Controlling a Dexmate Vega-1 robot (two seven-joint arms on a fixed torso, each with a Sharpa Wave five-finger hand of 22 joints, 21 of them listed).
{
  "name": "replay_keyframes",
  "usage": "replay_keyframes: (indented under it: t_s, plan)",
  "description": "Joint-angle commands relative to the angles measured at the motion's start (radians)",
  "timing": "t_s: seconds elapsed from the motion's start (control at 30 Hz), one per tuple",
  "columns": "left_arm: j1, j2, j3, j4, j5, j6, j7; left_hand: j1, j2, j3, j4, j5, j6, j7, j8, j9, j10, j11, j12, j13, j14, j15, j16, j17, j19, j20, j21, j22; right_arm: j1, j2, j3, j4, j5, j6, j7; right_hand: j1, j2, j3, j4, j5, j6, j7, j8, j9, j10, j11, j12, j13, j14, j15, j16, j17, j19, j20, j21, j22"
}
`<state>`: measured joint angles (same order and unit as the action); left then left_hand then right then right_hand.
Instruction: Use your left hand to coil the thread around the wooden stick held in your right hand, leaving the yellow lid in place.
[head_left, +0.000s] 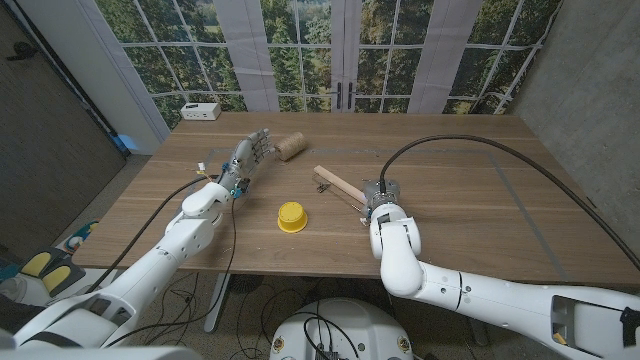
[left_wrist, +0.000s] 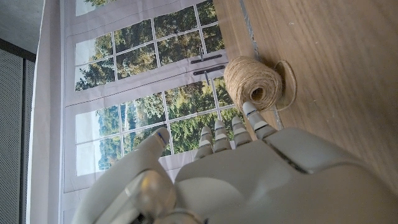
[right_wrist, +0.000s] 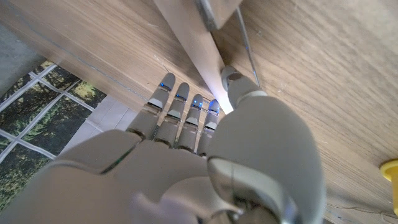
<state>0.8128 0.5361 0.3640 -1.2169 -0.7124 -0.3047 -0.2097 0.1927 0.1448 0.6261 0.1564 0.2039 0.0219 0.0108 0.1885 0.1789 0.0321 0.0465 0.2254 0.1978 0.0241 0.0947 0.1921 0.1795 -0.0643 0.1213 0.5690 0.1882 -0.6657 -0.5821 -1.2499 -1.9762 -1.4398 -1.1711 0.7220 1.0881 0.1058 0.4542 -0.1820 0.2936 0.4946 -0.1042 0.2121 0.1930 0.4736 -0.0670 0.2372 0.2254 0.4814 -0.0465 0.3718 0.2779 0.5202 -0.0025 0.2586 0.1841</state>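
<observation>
Jute twine spool (head_left: 291, 146) | left robot hand (head_left: 247, 155) released | right robot hand (head_left: 379, 197) part open around squared wooden stick (head_left: 338, 184)

**Free room and obstacles on the table**

The left hand (head_left: 248, 155) has its fingertips just beside the twine spool (head_left: 290, 147), with nothing between them. Bare wood separates the spool from the wooden stick (head_left: 337, 183). The yellow lid (head_left: 292, 216) sits between both arms, apart from each. A white box (head_left: 201, 111) occupies the far left corner.

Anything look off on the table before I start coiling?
Nothing spilled or damaged. The wooden stick lies on the wooden table, by the right hand. The twine spool lies sideways by the left hand.
</observation>
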Motion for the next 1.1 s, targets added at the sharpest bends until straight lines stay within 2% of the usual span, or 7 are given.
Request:
replay_keyframes:
  t_s: [0.03, 0.17, 0.3, 0.47, 0.6, 0.83, 1.1]
  plan:
    - [-0.019, -0.008, 0.007, 0.020, 0.005, 0.010, -0.003, -0.012, 0.020, 0.006, -0.002, 0.010, 0.006, -0.006, 0.000, 0.002, 0.004, 0.001, -0.004, 0.002, -0.003, -0.001, 0.000, 0.001, 0.004, 0.008, -0.006, 0.003, -0.162, 0.107, 0.239, 0.077, -0.154, 0.154, 0.085, 0.013, -0.002, -0.032, 0.023, -0.021, 0.008, -0.004, -0.002, 0.003, 0.065, 0.024, 0.027, 0.010, 0.059, -0.141, 0.047, 0.033, 0.024, 0.004, 0.012, 0.005]
    - [-0.023, -0.011, 0.007, 0.025, 0.007, 0.012, 0.000, -0.013, 0.021, 0.006, -0.002, 0.010, 0.005, -0.006, -0.001, 0.002, 0.004, 0.002, -0.004, 0.002, -0.003, -0.001, -0.001, 0.001, 0.005, 0.009, -0.006, 0.003, -0.188, 0.138, 0.298, 0.099, -0.152, 0.195, 0.098, -0.015, -0.020, -0.051, 0.040, -0.032, -0.001, 0.022, -0.007, 0.002, 0.086, 0.072, 0.026, 0.006, 0.120, -0.105, 0.051, 0.016, 0.049, 0.015, 0.024, 0.006]
    - [-0.029, -0.014, 0.009, 0.032, 0.010, 0.010, 0.001, -0.013, 0.021, 0.007, -0.002, 0.010, 0.005, -0.006, -0.001, 0.002, 0.003, 0.002, -0.004, 0.002, -0.003, -0.002, -0.001, 0.001, 0.004, 0.009, -0.007, 0.003, -0.207, 0.154, 0.343, 0.113, -0.115, 0.226, 0.069, -0.122, -0.075, -0.119, 0.086, -0.040, 0.013, 0.038, -0.004, 0.002, 0.137, 0.058, 0.030, 0.001, 0.184, -0.107, 0.051, -0.003, 0.085, 0.022, 0.039, 0.007]
    - [-0.040, -0.019, 0.012, 0.047, 0.011, 0.012, -0.003, -0.013, 0.021, 0.007, -0.002, 0.010, 0.005, -0.006, -0.001, 0.002, 0.004, 0.002, -0.004, 0.002, -0.003, -0.002, -0.001, 0.001, 0.004, 0.009, -0.007, 0.003, -0.218, 0.159, 0.376, 0.142, -0.062, 0.248, 0.013, -0.158, -0.082, -0.162, 0.100, -0.035, 0.063, 0.040, 0.011, 0.003, 0.185, 0.054, 0.043, 0.001, 0.247, -0.128, 0.096, 0.026, 0.125, 0.004, 0.057, 0.011]
    - [-0.049, -0.023, 0.014, 0.056, 0.013, 0.015, -0.004, -0.014, 0.022, 0.008, -0.002, 0.010, 0.005, -0.006, -0.001, 0.002, 0.003, 0.001, -0.005, 0.002, -0.002, -0.002, 0.000, 0.001, 0.004, 0.009, -0.007, 0.003, -0.217, 0.156, 0.389, 0.171, -0.008, 0.256, -0.028, -0.128, -0.062, -0.174, 0.083, -0.023, 0.177, 0.053, 0.042, 0.004, 0.303, 0.044, 0.092, 0.010, 0.323, -0.151, 0.143, 0.059, 0.148, -0.008, 0.073, 0.015]
    - [-0.066, -0.032, 0.020, 0.074, 0.018, 0.019, -0.007, -0.014, 0.022, 0.009, -0.002, 0.010, 0.004, -0.006, -0.001, 0.002, 0.003, 0.001, -0.005, 0.002, -0.002, -0.002, -0.001, 0.001, 0.005, 0.011, -0.008, 0.004, -0.210, 0.128, 0.389, 0.187, 0.084, 0.266, -0.104, 0.101, 0.040, -0.143, 0.008, -0.034, 0.466, 0.055, 0.102, 0.016, 0.568, 0.015, 0.251, 0.072, 0.544, -0.183, 0.306, 0.218, 0.192, -0.056, 0.132, 0.031]
    - [-0.073, -0.034, 0.023, 0.067, 0.021, 0.024, -0.006, -0.014, 0.022, 0.010, -0.002, 0.010, 0.003, -0.005, -0.001, 0.002, 0.003, 0.001, -0.005, 0.002, -0.003, 0.001, -0.001, 0.001, 0.004, 0.010, -0.008, 0.004, -0.250, 0.084, 0.397, 0.151, 0.182, 0.276, -0.356, 0.144, 0.045, -0.153, 0.018, -0.051, 0.506, 0.037, 0.112, 0.035, 0.591, 0.020, 0.293, 0.108, 0.534, -0.180, 0.316, 0.271, 0.159, -0.089, 0.146, 0.045]
